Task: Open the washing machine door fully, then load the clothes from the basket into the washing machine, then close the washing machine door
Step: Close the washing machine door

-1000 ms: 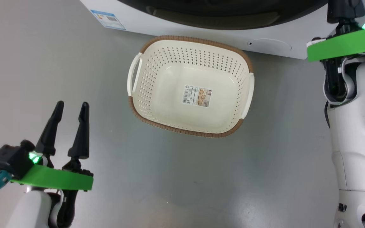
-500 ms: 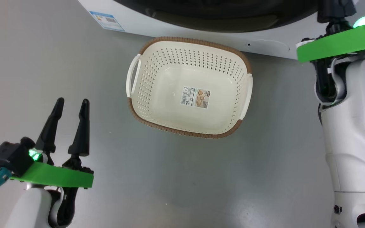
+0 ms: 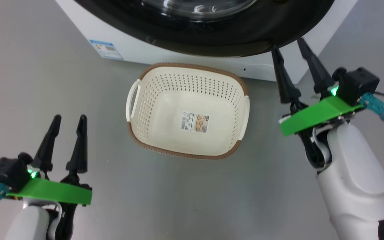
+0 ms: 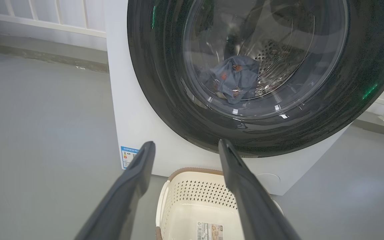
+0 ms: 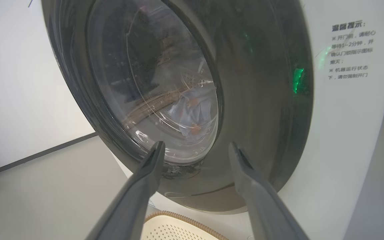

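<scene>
The washing machine door [image 3: 212, 36] lies flat against the white washing machine [image 3: 85, 30], closed. Through its glass [image 4: 265, 50] the clothes [image 4: 235, 78] rest in the steel drum; a light blue garment with orange prints [image 5: 195, 110] is visible. The cream basket [image 3: 178, 154] sits on the floor in front of the machine with nothing in it but a label sticker. My left gripper [image 3: 70, 117] is open at the lower left, well clear of the basket. My right gripper [image 3: 287, 45] is open and holds nothing, with its tips just below the door's lower right edge [image 5: 262, 100].
Grey floor lies left, right and in front of the basket. A blue label [image 3: 106, 49] marks the machine's lower left front, and a round service flap [image 4: 267, 178] sits low on the right. A white railing [image 4: 45, 16] runs behind the machine on the left.
The head view has shifted and takes in more of the door. My right arm has drawn back from the machine, and its fingers have come into view, spread apart. The left arm has kept still.
</scene>
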{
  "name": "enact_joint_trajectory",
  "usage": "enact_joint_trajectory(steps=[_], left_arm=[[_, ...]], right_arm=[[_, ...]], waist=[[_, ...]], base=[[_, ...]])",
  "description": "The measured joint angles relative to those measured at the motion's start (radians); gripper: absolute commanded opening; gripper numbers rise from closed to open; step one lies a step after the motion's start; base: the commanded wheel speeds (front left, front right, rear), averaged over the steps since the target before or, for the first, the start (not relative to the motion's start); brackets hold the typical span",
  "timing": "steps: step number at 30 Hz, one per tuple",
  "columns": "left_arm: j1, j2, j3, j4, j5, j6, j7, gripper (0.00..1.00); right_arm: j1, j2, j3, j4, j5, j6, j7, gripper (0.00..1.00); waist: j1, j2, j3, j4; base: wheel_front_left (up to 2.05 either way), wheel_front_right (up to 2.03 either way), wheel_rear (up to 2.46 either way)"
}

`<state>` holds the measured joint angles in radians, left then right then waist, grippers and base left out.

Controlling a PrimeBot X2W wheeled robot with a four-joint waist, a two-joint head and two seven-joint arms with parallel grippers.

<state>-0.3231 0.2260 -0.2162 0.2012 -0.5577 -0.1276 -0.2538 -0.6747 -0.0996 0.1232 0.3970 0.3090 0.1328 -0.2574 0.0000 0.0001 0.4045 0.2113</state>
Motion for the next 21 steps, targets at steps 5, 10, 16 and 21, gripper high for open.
enact_joint_trajectory(steps=[5, 10, 16, 21], left_arm=[[0.036, 0.017, 0.002, 0.015, 0.000, 0.000, 0.000, 1.00], [0.062, 0.027, 0.002, 0.023, 0.000, 0.000, 0.000, 1.00], [0.099, 0.037, 0.006, 0.031, -0.001, 0.000, 0.000, 1.00], [0.130, 0.050, 0.021, 0.034, -0.001, 0.000, 0.000, 1.00]], right_arm=[[0.079, -0.008, 0.004, -0.013, 0.012, 0.000, 0.000, 1.00], [0.172, -0.026, 0.000, -0.040, 0.019, 0.000, 0.000, 1.00], [0.264, -0.035, -0.007, -0.060, 0.037, 0.000, 0.000, 1.00], [0.334, -0.036, -0.024, -0.081, 0.046, 0.000, 0.000, 1.00]], waist=[[0.0000, 0.0000, -0.042, -0.023], [0.0000, 0.0000, -0.090, -0.052], [0.0000, 0.0000, -0.135, -0.083], [0.0000, 0.0000, -0.167, -0.111]], base=[[0.00, 0.00, 0.00], [0.00, 0.00, 0.00], [0.00, 0.00, 0.00], [0.00, 0.00, 0.00]])
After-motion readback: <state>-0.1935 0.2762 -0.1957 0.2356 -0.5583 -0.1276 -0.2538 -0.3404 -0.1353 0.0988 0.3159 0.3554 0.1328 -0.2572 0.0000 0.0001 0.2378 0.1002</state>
